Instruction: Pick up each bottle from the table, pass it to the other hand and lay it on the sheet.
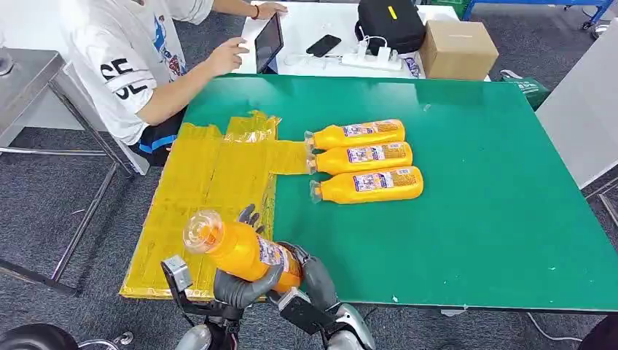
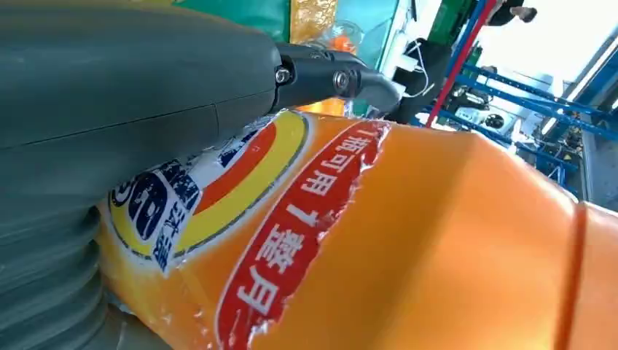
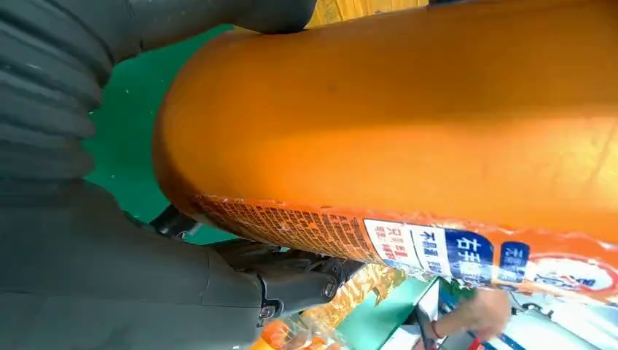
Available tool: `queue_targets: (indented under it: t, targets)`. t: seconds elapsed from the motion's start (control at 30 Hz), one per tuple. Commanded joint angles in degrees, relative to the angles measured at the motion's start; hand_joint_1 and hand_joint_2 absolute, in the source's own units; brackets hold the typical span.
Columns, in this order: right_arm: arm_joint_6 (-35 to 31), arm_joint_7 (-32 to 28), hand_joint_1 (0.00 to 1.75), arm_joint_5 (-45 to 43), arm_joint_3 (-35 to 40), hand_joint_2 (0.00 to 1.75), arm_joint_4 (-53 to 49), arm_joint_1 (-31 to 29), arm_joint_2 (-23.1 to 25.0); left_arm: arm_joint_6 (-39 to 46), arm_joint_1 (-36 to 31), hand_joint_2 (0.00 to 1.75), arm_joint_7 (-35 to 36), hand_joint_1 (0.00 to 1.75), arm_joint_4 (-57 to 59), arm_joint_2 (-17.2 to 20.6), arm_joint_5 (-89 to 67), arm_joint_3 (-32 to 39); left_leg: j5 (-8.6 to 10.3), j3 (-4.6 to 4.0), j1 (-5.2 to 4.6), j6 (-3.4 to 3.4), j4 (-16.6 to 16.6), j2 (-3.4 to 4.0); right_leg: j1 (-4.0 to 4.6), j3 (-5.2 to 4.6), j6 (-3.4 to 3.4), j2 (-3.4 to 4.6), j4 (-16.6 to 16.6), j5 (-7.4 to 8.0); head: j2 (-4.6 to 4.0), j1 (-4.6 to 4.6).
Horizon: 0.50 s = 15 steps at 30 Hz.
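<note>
**Annotator:** Lower left of the head frame — the held bottle [image 1: 244, 251] sits between both hands, clear cap toward the upper left, over the near edge of the green table [image 1: 495, 219]. Left hand [image 1: 244, 286] cups it from below with fingers wrapped up its side. Right hand [image 1: 310, 277] is on the base end.

**Onlooker:** So both are holding it?

**Annotator:** Left one grips it for sure — the left wrist view has the thumb laid over the label. Right wrist view shows the thumb and fingers closed round the base, so I'd call that held too. Looks like mid-handover.

**Onlooker:** How will it handle?

**Annotator:** Full of orange liquid, so I'd judge it fairly heavy for its size. Smooth plastic with a glossy label — likely slippery, and the wall may give a bit under a squeeze. Best hold is round the middle on the label; the neck is narrow and the cap end swings.

**Onlooker:** And the rest?

**Annotator:** Three bottles [image 1: 364, 158] lie side by side at frame centre, caps toward the yellow sheet [image 1: 197, 182], which covers the table's left part. None lies fully on it yet. A person [image 1: 138, 65] sits at upper left with a tablet [image 1: 268, 40].
</note>
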Motion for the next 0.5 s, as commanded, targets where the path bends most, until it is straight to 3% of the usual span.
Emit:
queue_targets:
  t: [0.03, 0.33, 0.37, 0.43, 0.47, 0.5]
  targets:
    - [-0.72, 0.6, 1.75, 1.97, 4.66, 1.75, 4.78, -0.75, -0.55, -6.21, -1.81, 1.75, 2.04, 1.75, 1.75, 0.24, 6.81, -1.2, -0.07, 0.18, 0.05, -0.04, -0.04, -0.04, 0.06, 0.22, -0.07, -0.09, -0.07, -0.07, 0.0, 0.0]
    - [-1.28, 1.26, 1.75, 2.56, 4.14, 1.75, 4.74, -0.99, -0.34, -6.81, -1.62, 1.75, 2.01, 1.75, 0.44, 0.22, 8.12, -1.02, -0.06, 0.14, 0.06, -0.04, 0.0, -0.04, 0.07, 0.18, -0.07, -0.1, -0.05, -0.06, 0.0, 0.0]
    - [-1.28, 1.27, 1.75, 2.56, 4.14, 1.75, 4.74, -0.98, -0.3, -6.82, -1.73, 1.75, 2.01, 1.75, 0.37, 0.19, 8.12, -1.01, -0.21, 0.44, 0.14, -0.09, 0.03, -0.01, 0.17, 0.51, -0.16, -0.13, -0.07, -0.18, 0.0, -0.02]
    - [-1.24, 1.59, 1.75, 2.59, 4.01, 1.75, 4.95, -0.99, -0.12, -6.76, -1.71, 1.75, 2.02, 1.75, -0.06, 0.17, 8.09, -0.75, -0.07, 0.18, 0.08, -0.05, 0.0, -0.08, 0.1, 0.24, -0.09, -0.14, -0.06, -0.08, 0.0, 0.02]
    - [-1.39, 1.88, 0.37, 2.68, 3.97, 1.75, 5.07, -0.99, -0.01, -6.73, -1.68, 1.75, 2.02, 1.75, -0.18, 0.14, 8.11, -0.64, -0.12, 0.27, 0.09, -0.06, 0.0, -0.05, 0.11, 0.32, -0.12, -0.13, -0.05, -0.12, 0.0, -0.02]
    - [-2.36, 2.25, 0.0, 2.48, 3.29, 1.75, 5.16, -0.92, 0.44, -6.65, -1.57, 1.75, 2.01, 1.75, -0.41, 0.09, 8.13, -0.41, -0.07, 0.16, 0.05, -0.05, 0.0, -0.04, 0.07, 0.2, -0.08, -0.1, -0.03, -0.08, 0.0, 0.0]
